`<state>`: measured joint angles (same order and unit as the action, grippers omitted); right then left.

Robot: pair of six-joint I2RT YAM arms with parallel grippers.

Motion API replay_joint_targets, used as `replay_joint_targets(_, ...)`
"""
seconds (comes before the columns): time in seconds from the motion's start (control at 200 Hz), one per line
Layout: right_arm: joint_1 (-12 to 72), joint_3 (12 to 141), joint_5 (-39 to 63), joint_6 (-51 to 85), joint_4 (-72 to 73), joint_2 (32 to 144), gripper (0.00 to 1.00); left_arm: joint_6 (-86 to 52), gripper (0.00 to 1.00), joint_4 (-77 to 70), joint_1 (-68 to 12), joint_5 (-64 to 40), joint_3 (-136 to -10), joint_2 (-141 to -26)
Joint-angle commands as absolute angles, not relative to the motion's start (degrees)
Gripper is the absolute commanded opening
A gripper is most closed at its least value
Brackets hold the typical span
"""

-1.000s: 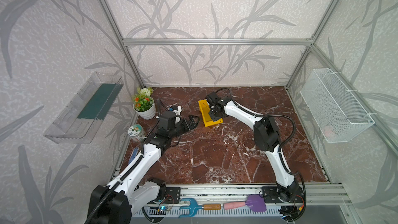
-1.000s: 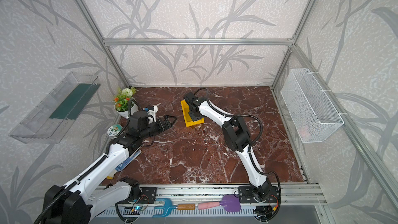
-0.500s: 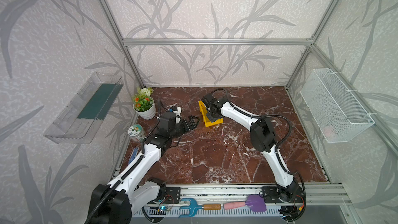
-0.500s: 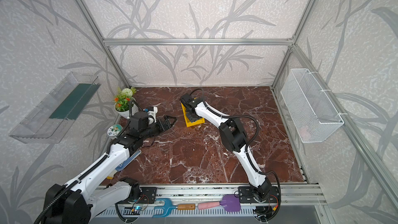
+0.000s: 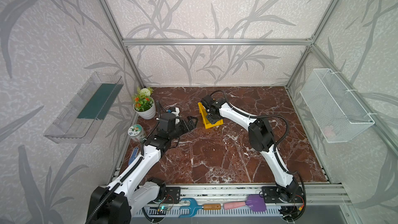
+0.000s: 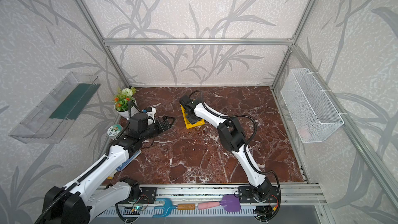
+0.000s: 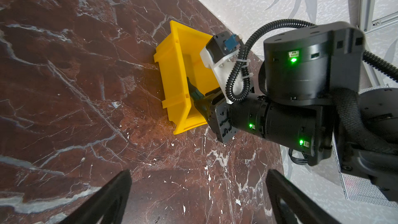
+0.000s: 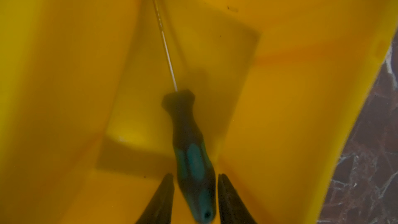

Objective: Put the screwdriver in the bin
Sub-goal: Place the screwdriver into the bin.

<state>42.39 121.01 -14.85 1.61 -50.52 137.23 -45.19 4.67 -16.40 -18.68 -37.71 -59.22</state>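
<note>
Shifted a little leftward over the past second, the right gripper (image 5: 212,118) hangs inside the yellow bin (image 5: 212,125), which sits toward the far edge of the desk (image 5: 215,158), left of centre. Only the right wrist view shows the whole screwdriver (image 8: 191,147) inside the bin: teal-and-black handle, thin bright shaft, dark tip in a corner. The fingers (image 8: 163,199) stand parted either side of the handle's butt, with slim gaps showing. The left wrist view catches just a sliver of handle over the bin wall. The left gripper (image 5: 191,122) hovers nearby, spread wide and empty. Print on the lid of a round tin (image 5: 136,131) is too small to read.
</note>
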Motion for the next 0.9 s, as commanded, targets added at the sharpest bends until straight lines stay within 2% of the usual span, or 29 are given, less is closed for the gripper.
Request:
replay_joint_targets(0.0,42.7,123.2,-15.2,1.5,-52.0,134.6,0.44,-45.7,0.99,4.0,-16.0,-16.3,-37.7,-59.7)
replay_joint_targets(0.11,42.8,123.5,-14.9,1.9,-51.9,133.1,0.45,-44.9,0.99,4.3,-16.0,-15.6,-38.7,-60.9)
replay_joint_targets(0.245,42.8,121.1,-10.2,3.2,-48.6,128.6,0.47,-42.5,0.99,6.1,-15.9,-9.9,-41.6,-62.3)
replay_joint_targets(0.27,42.8,120.3,-9.4,3.6,-47.7,127.5,0.53,-41.9,0.99,6.2,-15.9,-8.8,-42.3,-62.6)
replay_joint_targets(0.34,42.7,117.4,-7.9,4.4,-44.6,123.8,0.54,-40.0,0.99,6.2,-15.9,-6.9,-44.1,-63.7)
replay_joint_targets(0.365,42.7,115.9,-7.8,4.6,-43.4,122.3,0.62,-39.3,0.99,6.3,-15.8,-6.2,-45.0,-64.0)
replay_joint_targets(0.41,42.6,113.4,-8.2,4.7,-41.1,119.3,0.69,-37.8,0.99,6.6,-15.8,-5.0,-46.2,-64.6)
replay_joint_targets(0.485,41.9,107.6,-8.4,5.2,-37.0,113.8,0.73,-35.4,0.99,7.0,-15.7,-1.9,-47.8,-65.3)
replay_joint_targets(0.5,41.7,106.3,-8.3,5.5,-36.1,112.5,0.78,-35.0,0.99,6.9,-15.7,-1.2,-48.0,-65.3)
replay_joint_targets(0.555,40.1,100.7,-8.1,7.1,-32.5,107.6,0.86,-33.3,0.99,6.1,-15.5,1.4,-48.4,-65.5)
replay_joint_targets(0.625,37.0,92.5,-7.9,10.2,-27.1,100.9,0.88,-31.2,0.99,4.7,-15.3,5.2,-48.3,-65.8)
replay_joint_targets(0.695,33.2,83.6,-8.3,13.5,-21.9,94.1,0.95,-28.9,0.99,3.6,-15.0,8.7,-47.9,-66.1)
replay_joint_targets(0.795,27.4,70.4,-10.5,16.9,-13.0,86.1,1.0,-24.9,0.99,2.2,-14.5,13.9,-45.8,-65.8)
replay_joint_targets(0.895,22.0,58.9,-14.3,18.2,-6.5,79.6,0.99,-20.5,0.99,-1.1,-13.7,19.8,-42.5,-65.8)
